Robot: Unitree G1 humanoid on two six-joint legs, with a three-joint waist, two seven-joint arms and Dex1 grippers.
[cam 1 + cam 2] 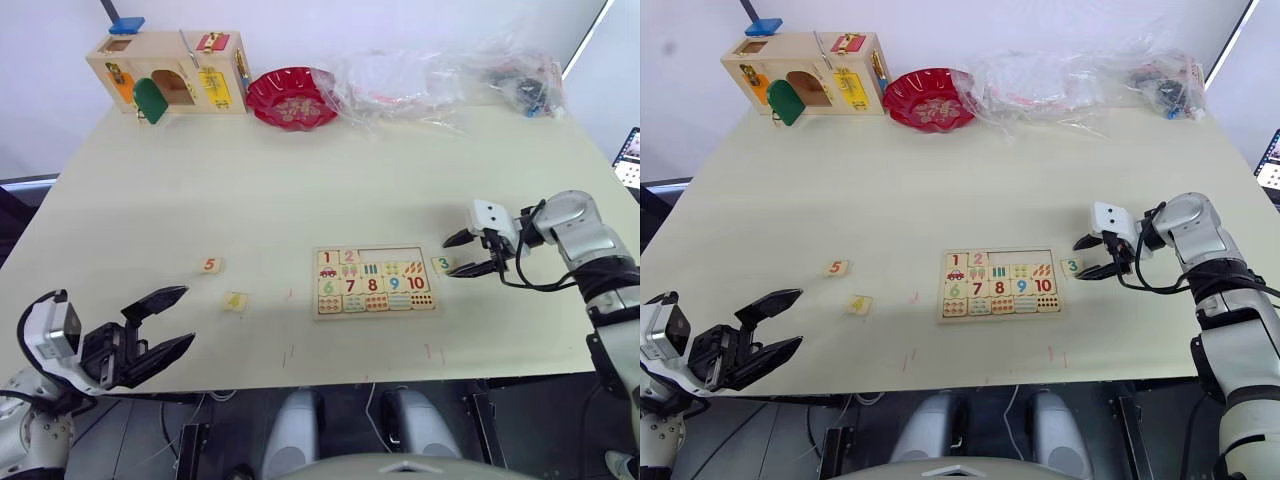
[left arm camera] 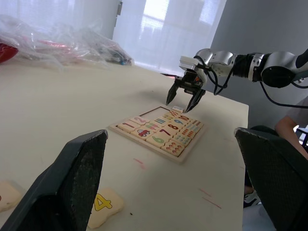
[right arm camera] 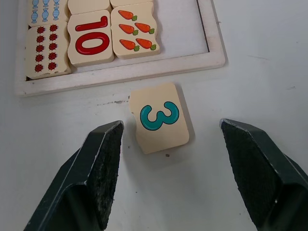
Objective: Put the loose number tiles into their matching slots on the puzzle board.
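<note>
The puzzle board (image 1: 375, 314) lies on the table right of centre. Tiles 1 and 2 sit at the left of its top row; the other slots (image 1: 392, 254) of that row are bare. The green 3 tile (image 3: 159, 117) lies flat just off the board's right edge. My right gripper (image 1: 449, 257) hangs open above it, one finger on each side, without touching it. The orange-red 5 tile (image 1: 209, 265) and yellow 4 tile (image 1: 234, 301) lie left of the board. My left gripper (image 1: 188, 316) is open over the table's front left edge, holding nothing.
A wooden latch box (image 1: 170, 70), a red bowl (image 1: 292, 97) and crumpled plastic bags (image 1: 440, 75) line the far edge. Part of a person (image 2: 293, 132) shows beyond the table's right side in the left wrist view.
</note>
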